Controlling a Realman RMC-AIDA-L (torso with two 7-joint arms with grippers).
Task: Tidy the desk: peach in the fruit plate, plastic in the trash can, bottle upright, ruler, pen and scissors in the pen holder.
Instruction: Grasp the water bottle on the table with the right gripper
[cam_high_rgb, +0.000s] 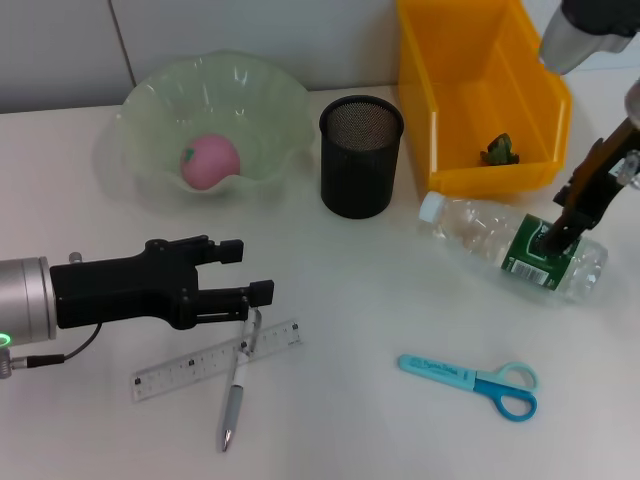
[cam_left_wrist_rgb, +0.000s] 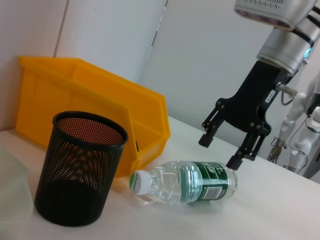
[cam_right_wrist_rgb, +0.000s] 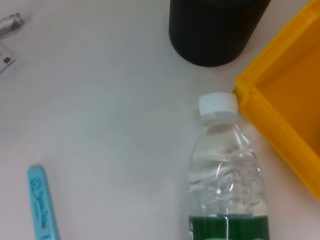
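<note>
Bottle, clear plastic with white cap and green label, lying on its side on the white bench, directly under the black right gripper. Jaws apart, per the left wrist view: one finger low beside the label end, the other raised off the far side, neither pressed in. Straddling the labelled body near the base, not the neck. Long axis running from the cap, which points toward the black mesh pen holder, out to the base at the robot's right; across that axis stand the jaws, which suits a grip round the body. Probably next: closing on the label, then swinging the cap end upward.

Just behind the cap, the yellow plastic bin, with a small green object inside; little room there, so standing the bottle likely needs a tilt away from the bin wall.

Farther off, the black left gripper, jaws apart, hovering above the clear plastic ruler and silver pen, well apart from the bottle. Blue-handled scissors on the bench toward the near edge. Pink peach already in the pale green scalloped fruit plate.
</note>
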